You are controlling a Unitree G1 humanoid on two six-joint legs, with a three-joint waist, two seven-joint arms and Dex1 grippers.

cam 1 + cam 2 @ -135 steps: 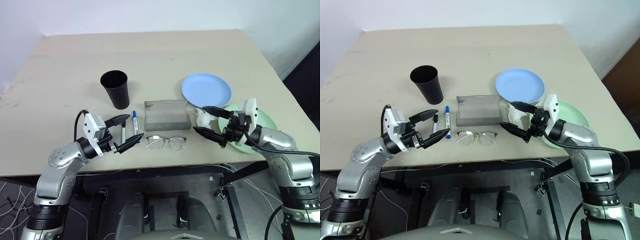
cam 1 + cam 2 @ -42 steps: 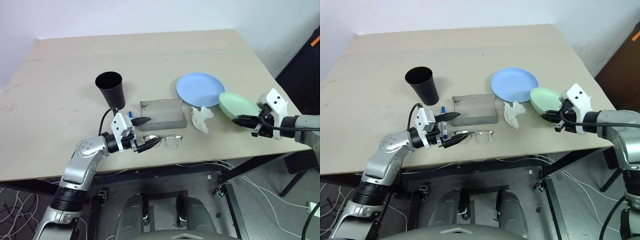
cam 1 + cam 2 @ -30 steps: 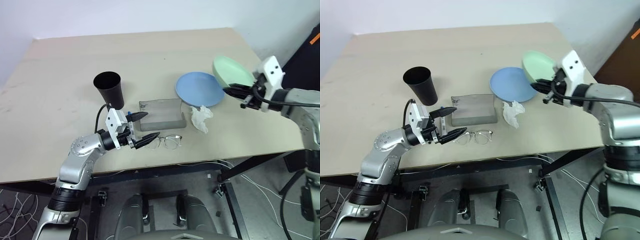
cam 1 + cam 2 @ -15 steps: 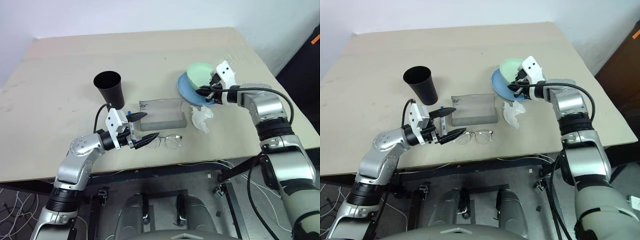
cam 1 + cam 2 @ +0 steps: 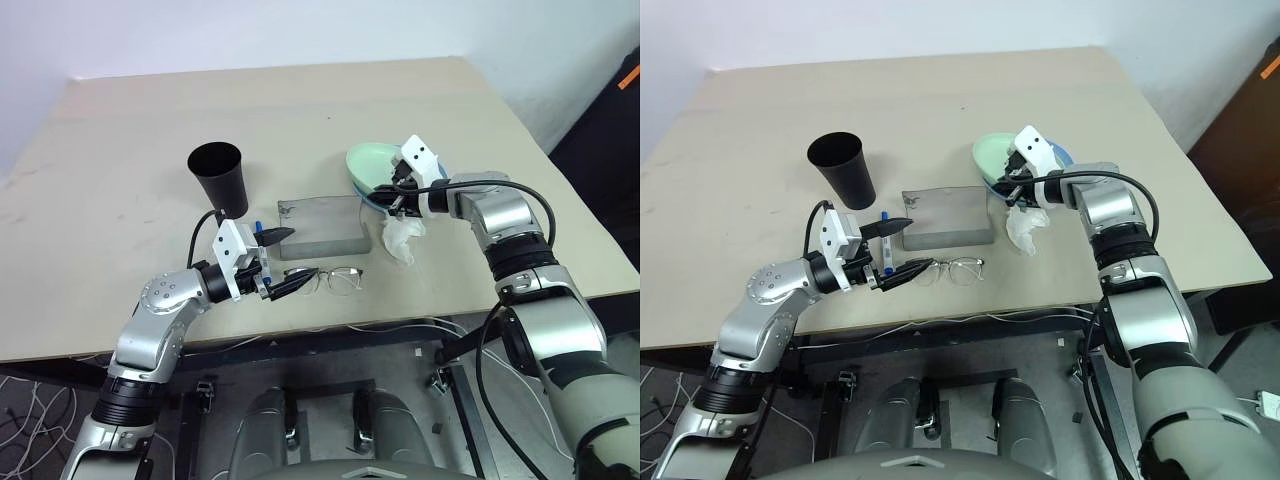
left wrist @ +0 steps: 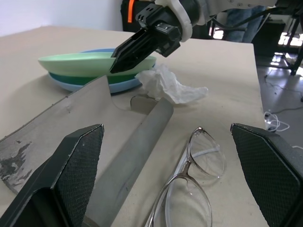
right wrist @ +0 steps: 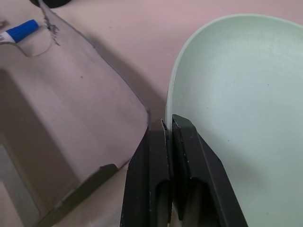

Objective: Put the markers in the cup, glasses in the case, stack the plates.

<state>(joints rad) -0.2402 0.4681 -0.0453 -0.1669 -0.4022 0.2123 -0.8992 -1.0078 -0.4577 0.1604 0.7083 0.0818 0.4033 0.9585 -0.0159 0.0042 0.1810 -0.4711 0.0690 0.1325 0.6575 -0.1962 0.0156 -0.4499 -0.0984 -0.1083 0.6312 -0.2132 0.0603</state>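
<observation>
Green plate now over blue plate, carried in from the tabletop's right edge.
Right gripper still pinches its rim; stacking nearly complete, release pending. Left gripper wide open beside glasses.

The blue plate is mostly hidden beneath the green plate. The markers are partly hidden behind the left gripper. The cup is cut off at the upper left of the right wrist frame.
</observation>
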